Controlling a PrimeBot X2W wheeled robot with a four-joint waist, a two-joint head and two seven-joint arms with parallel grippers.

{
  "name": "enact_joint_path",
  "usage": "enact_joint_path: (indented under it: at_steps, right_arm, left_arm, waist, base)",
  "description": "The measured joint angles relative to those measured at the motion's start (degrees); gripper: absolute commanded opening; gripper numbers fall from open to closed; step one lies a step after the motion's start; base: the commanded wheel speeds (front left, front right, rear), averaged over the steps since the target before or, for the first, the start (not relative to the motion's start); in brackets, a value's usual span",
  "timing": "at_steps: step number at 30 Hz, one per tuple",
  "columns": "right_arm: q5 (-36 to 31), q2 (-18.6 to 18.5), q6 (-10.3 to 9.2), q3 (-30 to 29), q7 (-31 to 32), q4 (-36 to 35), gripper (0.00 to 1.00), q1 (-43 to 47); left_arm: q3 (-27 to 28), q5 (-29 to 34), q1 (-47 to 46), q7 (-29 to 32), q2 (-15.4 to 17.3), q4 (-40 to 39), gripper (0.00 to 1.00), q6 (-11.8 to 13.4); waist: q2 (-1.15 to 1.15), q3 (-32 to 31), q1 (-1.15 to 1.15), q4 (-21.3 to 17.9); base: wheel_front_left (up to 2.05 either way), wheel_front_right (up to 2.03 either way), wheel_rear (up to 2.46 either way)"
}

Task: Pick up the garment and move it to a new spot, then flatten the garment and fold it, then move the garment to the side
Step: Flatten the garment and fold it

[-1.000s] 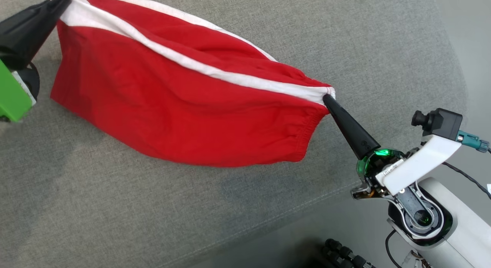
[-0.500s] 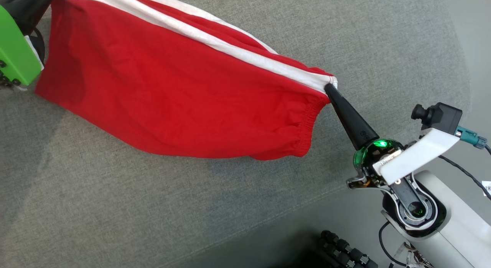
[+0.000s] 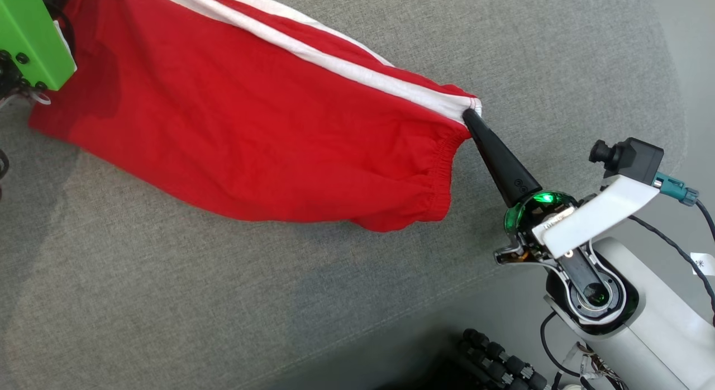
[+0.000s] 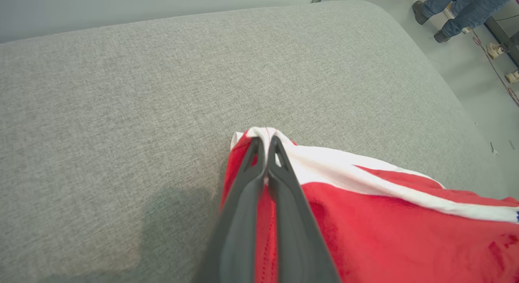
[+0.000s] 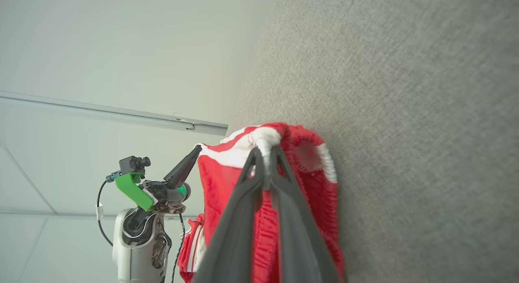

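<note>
The garment (image 3: 251,127) is red cloth with white stripes and an elastic hem, stretched between my two grippers above the grey cushion (image 3: 167,300). My right gripper (image 3: 468,115) is shut on its white-striped corner at the right end; the right wrist view has the same pinch (image 5: 265,151) on the bunched cloth (image 5: 300,185). At the garment's other end, my left gripper (image 4: 265,140) is shut on a white corner of the cloth (image 4: 385,226). From the right wrist camera the left gripper (image 5: 197,149) appears too, holding the far corner. The lower edge sags toward the cushion.
The grey cushion's (image 4: 121,92) front edge runs diagonally at lower right, with floor (image 3: 687,55) beyond. A person's feet and legs (image 4: 450,11) stand on the floor at the far right of the left wrist view. Dark cable links (image 3: 497,362) lie below the cushion edge.
Both grippers have carried the garment up and leftward in the head view; the left gripper's fingers have passed out of the top-left corner. Both grips stayed shut.
</note>
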Motion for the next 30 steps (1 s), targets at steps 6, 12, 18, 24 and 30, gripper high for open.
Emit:
enact_joint_path:
  at_steps: [6, 12, 18, 24, 30]
  right_arm:
    - [0.0, 0.3, 0.0, -0.1, -0.1, 0.7, 0.0, -0.1]
    - [0.0, 1.2, 0.0, -0.6, -1.1, 1.9, 0.3, -0.1]
    - [-0.5, 1.2, 0.0, -0.5, -1.3, 3.2, 1.0, -0.4]
    - [-0.6, 1.3, 0.0, -0.5, -1.5, 4.2, 1.0, -0.8]
    - [-1.4, 0.9, 0.0, -0.5, -1.7, 5.2, 1.0, -0.7]
  left_arm:
    - [-0.6, 0.3, -1.4, 0.0, -1.0, 2.1, 0.0, -0.5]
    - [-1.8, 2.1, -2.3, 0.1, -1.6, 5.0, 0.15, -0.7]
    - [-2.2, 2.5, -2.4, 0.2, -2.5, 7.2, 1.0, -0.8]
    - [-2.3, 2.4, -2.4, -2.1, -3.7, 8.9, 1.0, -1.5]
    - [-2.3, 2.4, -2.2, -5.1, -6.8, 9.7, 1.0, -4.0]
  waist:
    - [0.0, -0.1, 0.0, -0.2]
    - [0.0, -0.1, 0.0, -0.3]
    - [0.0, -0.1, 0.0, -0.3]
    - [0.0, -1.2, 0.0, -0.3]
    - [0.0, -3.4, 0.0, -0.1]
  base:
    - [0.0, 0.0, 0.0]
    - [0.0, 0.0, 0.0]
    - [0.0, 0.0, 0.0]
    - [0.0, 0.0, 0.0]
    - [0.0, 0.0, 0.0]
